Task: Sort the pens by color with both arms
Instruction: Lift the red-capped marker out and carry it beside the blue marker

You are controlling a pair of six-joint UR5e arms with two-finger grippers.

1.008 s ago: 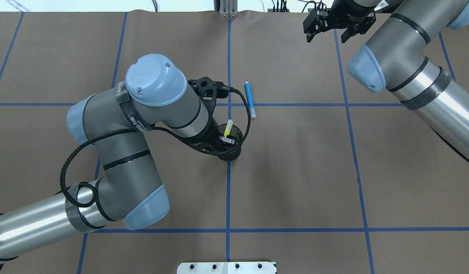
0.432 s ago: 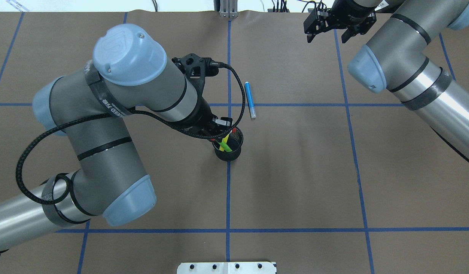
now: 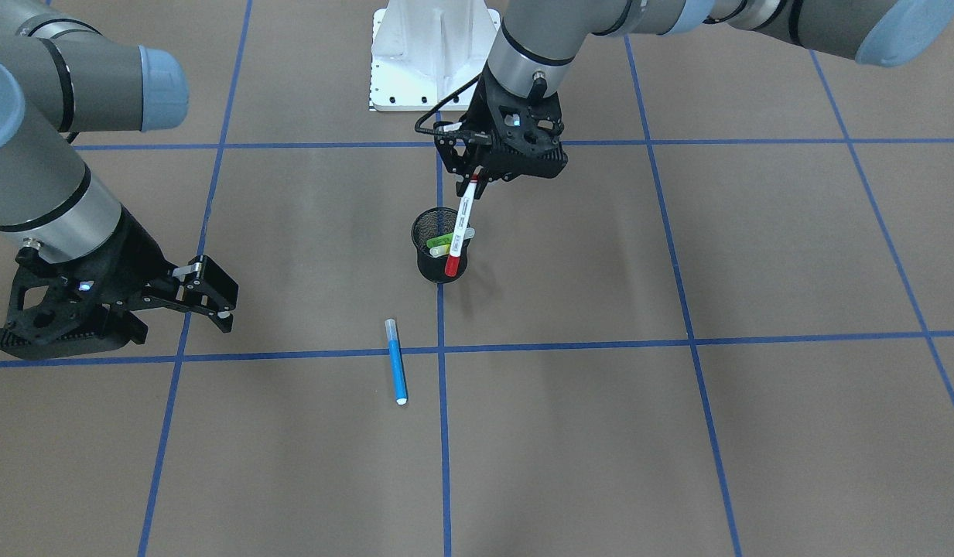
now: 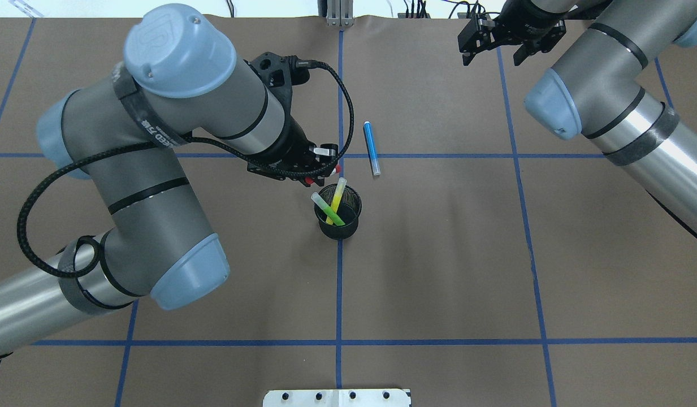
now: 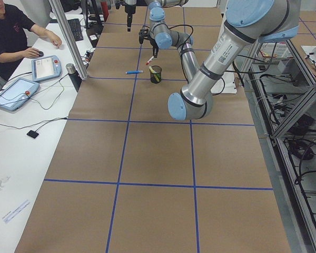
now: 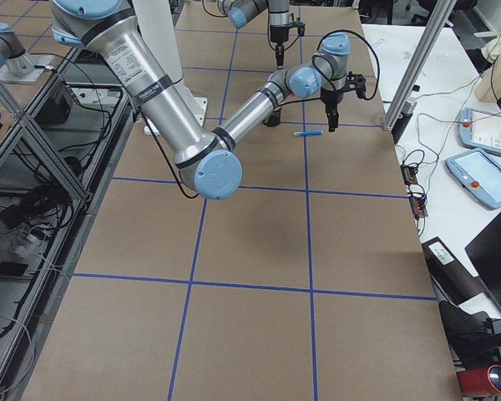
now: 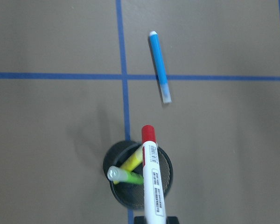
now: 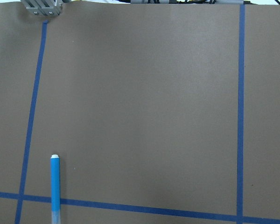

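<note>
The left fingers (image 3: pixel 470 172), in the upper middle of the front-facing view, are closed on the white-bodied pen with red cap (image 3: pixel 461 224), gripping it by the end opposite its cap. The pen hangs tilted with the red cap lowest, in the air above the black mesh cup (image 3: pixel 429 271). It does not touch the table (image 3: pixel 678 433). In the left wrist view this pen (image 7: pixel 152 179) runs up from the bottom edge across the cup (image 7: pixel 167 164), and its red cap shows just past the cup's far rim. In the overhead view the left fingers (image 4: pixel 324 151) sit just up and left of the cup (image 4: pixel 342 230), and only small bits of red show beneath them. 2 pens stand leaning inside the cup: the lime green pen (image 4: pixel 325 209) with its top toward the left rim, and the yellow pen (image 4: pixel 338 192) with its top toward the upper rim; they cross low in the cup. The blue pen (image 4: pixel 372 148) lies flat on the table, up and right of the cup and apart from it, crossing a blue tape line, with its clear cap at the lower end in the overhead view. The right fingers (image 4: pixel 467 53) are at the top right of the overhead view, spread apart and holding nothing, well away from every pen. At the left edge of the front-facing view the right fingers (image 3: pixel 223 305) hang above the table.
</note>
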